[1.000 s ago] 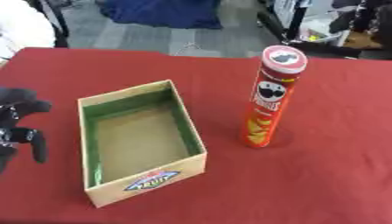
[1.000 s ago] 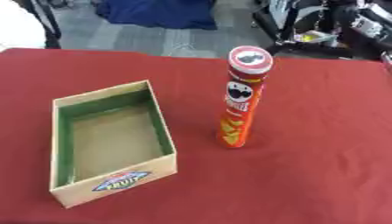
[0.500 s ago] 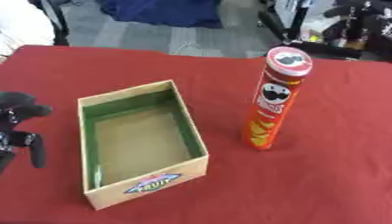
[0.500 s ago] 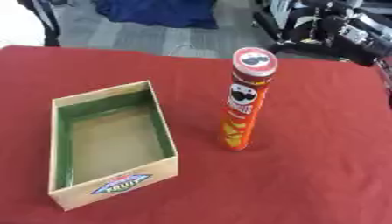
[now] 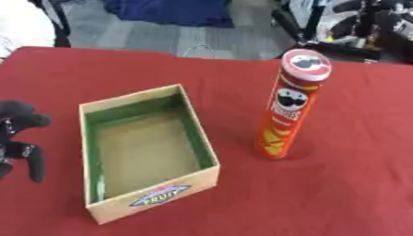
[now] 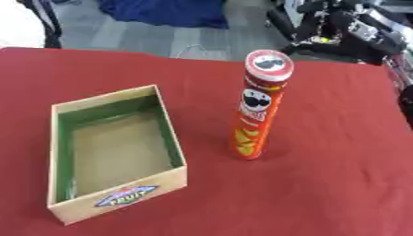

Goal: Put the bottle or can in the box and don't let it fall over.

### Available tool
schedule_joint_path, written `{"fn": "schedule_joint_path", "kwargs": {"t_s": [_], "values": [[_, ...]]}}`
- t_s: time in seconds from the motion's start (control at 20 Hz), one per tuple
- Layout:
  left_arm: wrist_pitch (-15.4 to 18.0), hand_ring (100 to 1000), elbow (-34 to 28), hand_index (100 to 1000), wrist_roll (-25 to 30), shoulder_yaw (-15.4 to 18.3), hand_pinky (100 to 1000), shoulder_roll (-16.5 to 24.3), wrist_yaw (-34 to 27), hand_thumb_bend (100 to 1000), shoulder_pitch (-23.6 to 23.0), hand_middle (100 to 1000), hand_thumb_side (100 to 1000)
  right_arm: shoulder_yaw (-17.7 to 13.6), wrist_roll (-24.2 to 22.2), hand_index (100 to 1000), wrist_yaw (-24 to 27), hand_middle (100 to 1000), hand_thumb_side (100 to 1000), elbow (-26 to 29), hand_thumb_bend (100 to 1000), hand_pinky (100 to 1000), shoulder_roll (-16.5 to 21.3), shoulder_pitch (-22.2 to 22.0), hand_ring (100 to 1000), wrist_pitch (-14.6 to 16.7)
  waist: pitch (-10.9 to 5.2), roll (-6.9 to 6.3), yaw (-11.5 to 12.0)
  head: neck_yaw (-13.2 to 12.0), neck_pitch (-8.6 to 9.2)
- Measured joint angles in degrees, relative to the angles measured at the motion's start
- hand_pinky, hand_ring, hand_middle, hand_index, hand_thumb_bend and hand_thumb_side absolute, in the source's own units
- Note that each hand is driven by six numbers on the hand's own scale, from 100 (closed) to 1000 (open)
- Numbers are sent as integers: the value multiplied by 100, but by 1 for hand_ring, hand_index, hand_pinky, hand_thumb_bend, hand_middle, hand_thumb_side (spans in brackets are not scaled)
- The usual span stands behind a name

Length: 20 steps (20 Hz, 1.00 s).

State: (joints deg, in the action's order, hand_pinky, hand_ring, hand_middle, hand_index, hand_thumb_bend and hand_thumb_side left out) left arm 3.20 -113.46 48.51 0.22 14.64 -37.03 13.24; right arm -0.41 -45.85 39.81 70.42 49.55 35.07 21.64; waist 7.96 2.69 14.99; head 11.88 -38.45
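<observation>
Surface: red tablecloth [image 5: 355, 184] filled most of the frame; grey floor and dark equipment ran along the top edge.
Can: tall red crisp can [image 5: 292, 106] stood upright right of centre, on the cloth, outside the box and clear of it. Lid faced up with a face logo on it.
Box: open cardboard box [image 5: 153, 203], green inner walls, sat left of centre, skewed to the table edge. Label reading "FRUIT" on the near wall. Nothing lay inside.
Left hand: black left hand [image 5: 18, 138] showed at the left edge of the left eye view, beside the box, not touching it. Fingers relaxed, pointing sideways, holding nothing.
Right hand: seen at the top right of both views.
</observation>
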Motion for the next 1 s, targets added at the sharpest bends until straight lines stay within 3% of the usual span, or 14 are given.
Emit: {"fn": "schedule_joint_path", "kwargs": {"t_s": [0.25, 0.65, 1.0], "values": [[-21, 878, 0, 912, 30, -4, 451, -1, 0, 100, 87, 833, 594, -208, 175, 985, -17, 901, 530, 16, 100, 875, -2, 332, 833, 175, 54, 35, 50, 98, 31], [-82, 878, 0, 912, 62, -37, 451, -4, 0, 100, 99, 833, 594, -249, 548, 981, -648, 908, 538, 106, 100, 909, -8, 423, 857, 548, 56, 71, 72, 193, 28], [-97, 878, 0, 912, 56, -38, 452, -5, 0, 100, 99, 833, 594, -186, 823, 984, -1293, 910, 619, -17, 100, 927, -42, 349, 871, 823, 55, 72, 70, 146, -25]]}}
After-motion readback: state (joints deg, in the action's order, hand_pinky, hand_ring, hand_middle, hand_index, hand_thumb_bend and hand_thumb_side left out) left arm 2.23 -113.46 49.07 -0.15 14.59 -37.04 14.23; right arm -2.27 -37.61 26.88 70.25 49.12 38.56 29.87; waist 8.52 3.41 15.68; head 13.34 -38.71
